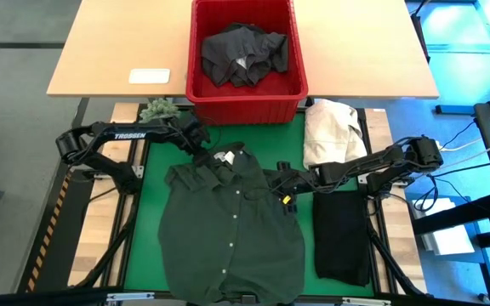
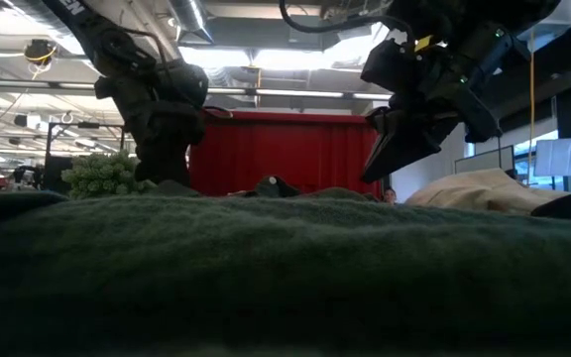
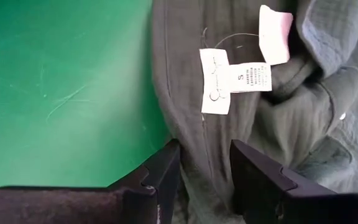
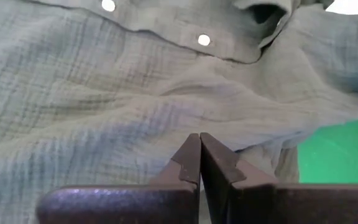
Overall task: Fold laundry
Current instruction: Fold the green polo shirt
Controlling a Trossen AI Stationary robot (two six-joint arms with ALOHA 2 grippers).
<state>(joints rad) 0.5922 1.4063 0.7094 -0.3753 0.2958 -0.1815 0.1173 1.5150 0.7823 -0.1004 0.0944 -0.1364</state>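
Looking down, we see a red basket (image 1: 247, 89) of dark garments (image 1: 245, 53) behind the green mat (image 1: 147, 212), a cream cloth heap (image 1: 330, 132) and a folded black garment (image 1: 341, 234) to the right. Our dark green shirt (image 1: 232, 225) lies flat on the mat. Our left gripper (image 3: 205, 171) stands partly open astride its collar edge; our right gripper (image 4: 200, 155) is closed at its right shoulder, holding nothing.
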